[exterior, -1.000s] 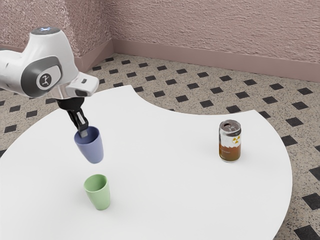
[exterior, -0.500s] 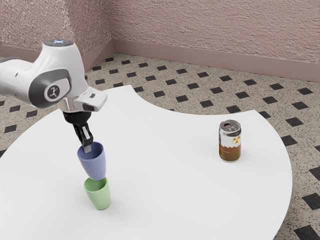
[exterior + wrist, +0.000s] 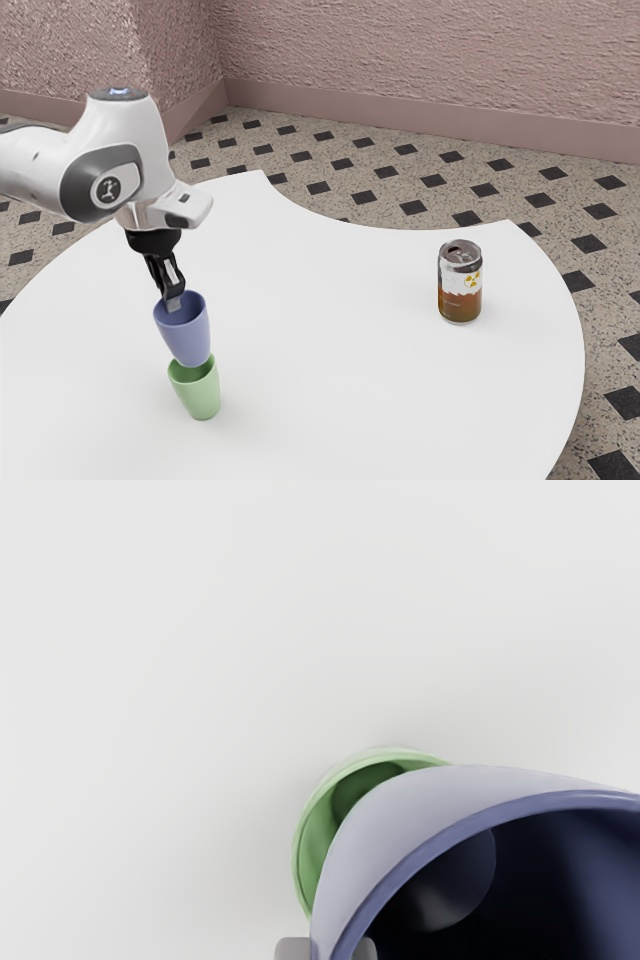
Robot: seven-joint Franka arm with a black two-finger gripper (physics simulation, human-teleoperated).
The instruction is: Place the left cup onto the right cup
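Your gripper (image 3: 170, 293), still clamped on the blue cup (image 3: 184, 330) rim, has lowered it slightly, base now at the green cup (image 3: 197, 390) mouth; can (image 3: 459, 283) label text unreadable.

Desk (image 3: 350, 330): white, rounded, with a curved notch cut into its far edge. One can (image 3: 460, 283) stands upright on it toward the exterior view's right, brown with a yellow mark, top opened. Floor (image 3: 420, 180): speckled tile with black diamonds. Walls (image 3: 430, 50): pink, rough-textured, with a plain baseboard (image 3: 450, 115).
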